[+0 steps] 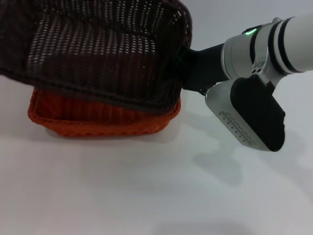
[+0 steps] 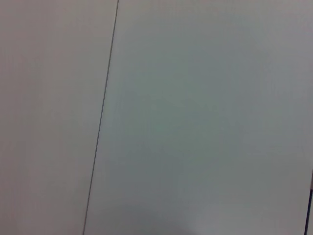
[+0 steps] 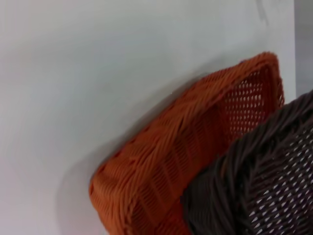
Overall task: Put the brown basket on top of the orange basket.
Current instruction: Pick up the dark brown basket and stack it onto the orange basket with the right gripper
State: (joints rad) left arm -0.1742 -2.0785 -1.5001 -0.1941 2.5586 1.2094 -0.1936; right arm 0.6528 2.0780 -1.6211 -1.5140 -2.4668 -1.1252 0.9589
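1. Your right gripper (image 1: pixel 183 66) comes in from 3 o'clock and has the brown basket (image 1: pixel 105 49) by its right-hand wall. The fingers are hidden behind the weave, so you can't tell how wide they sit, but the basket hangs tilted off them, so they're clamped on it.
2. It's carried over the orange basket (image 1: pixel 98 120), probably so it can drop straight in. The orange one sits on the white table (image 1: pixel 146 186) at about 10 o'clock.
3. Neither basket shows anything inside.
4. The left gripper isn't visible; its wrist camera just sees a blank wall.
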